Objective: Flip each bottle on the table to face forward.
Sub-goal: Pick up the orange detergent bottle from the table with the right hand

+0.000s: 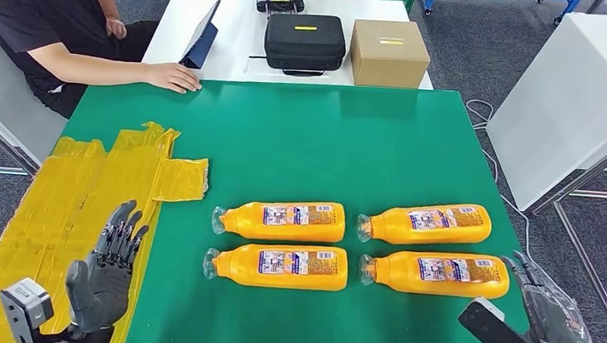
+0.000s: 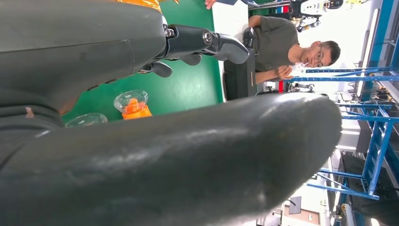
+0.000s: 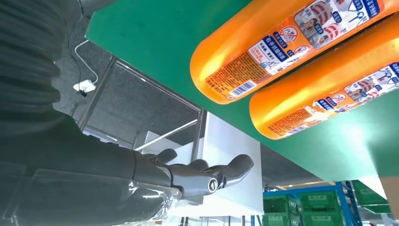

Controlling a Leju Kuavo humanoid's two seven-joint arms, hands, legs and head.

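Four orange bottles (image 1: 285, 220), labels up

Grey carpeted floor (image 1: 527, 42) all around. Green table top (image 1: 326, 141), partly patched with yellow tape (image 1: 81, 196). Beyond it a white table (image 1: 228, 45) bearing a black case (image 1: 304, 41), a cardboard box (image 1: 389, 52) and a tablet (image 1: 201, 35). White panel (image 1: 572, 93) off right, white cable (image 1: 487, 152) trailing below. Blue shelving (image 2: 371, 141) and green crates (image 3: 320, 202) behind.

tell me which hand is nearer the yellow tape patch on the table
Left. The left hand hovers open right over the yellow tape patch at the table's near left corner. The right hand is off the table's near right corner, just right of the bottles.
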